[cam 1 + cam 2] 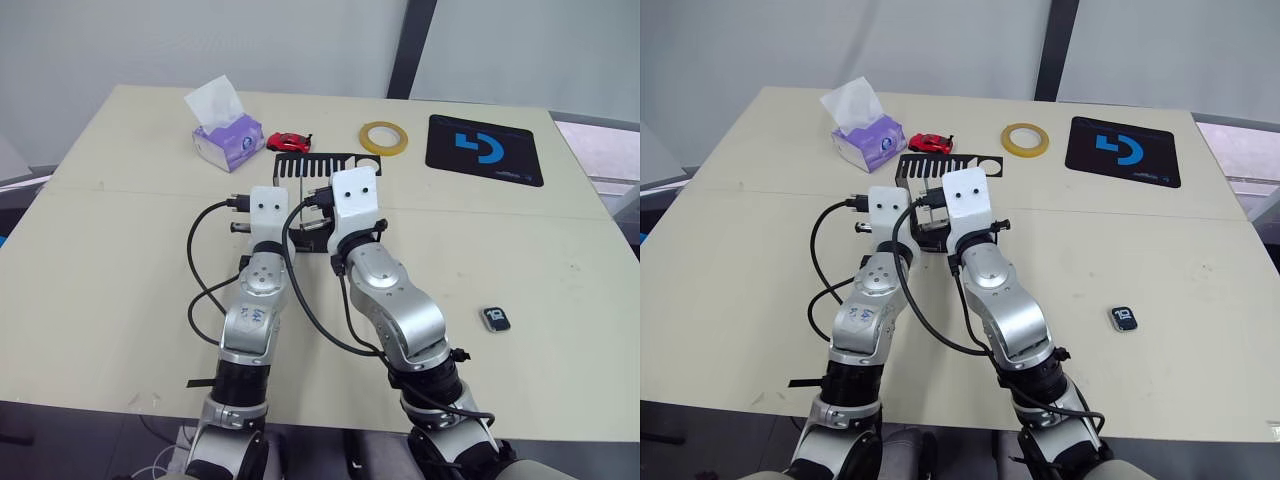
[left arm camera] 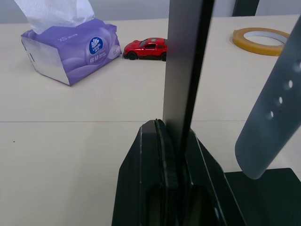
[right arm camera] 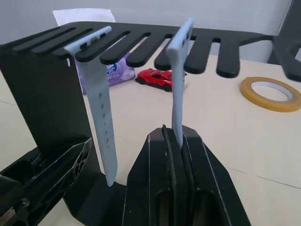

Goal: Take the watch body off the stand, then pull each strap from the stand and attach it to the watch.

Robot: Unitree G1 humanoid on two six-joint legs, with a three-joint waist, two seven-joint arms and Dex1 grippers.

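Observation:
The watch body [image 1: 496, 318] lies flat on the table, off to my right and away from both arms. The black stand [image 3: 42, 94] rises in the middle of the table, its comb-slotted top bar [image 1: 312, 165] carrying two pale blue straps. My left gripper [image 2: 171, 127] is shut on the stand's upright post [image 2: 186, 66]. The strap with holes [image 3: 101, 117] hangs free from a slot. Beside it, the plain strap [image 3: 178, 89] hangs down between the fingers of my right gripper [image 3: 174, 131], which is shut on its lower end.
Behind the stand are a purple tissue box [image 1: 228, 140], a red toy car [image 1: 290, 141] and a yellow tape ring [image 1: 383, 137]. A black mouse pad with a blue logo [image 1: 486, 148] lies at the back right.

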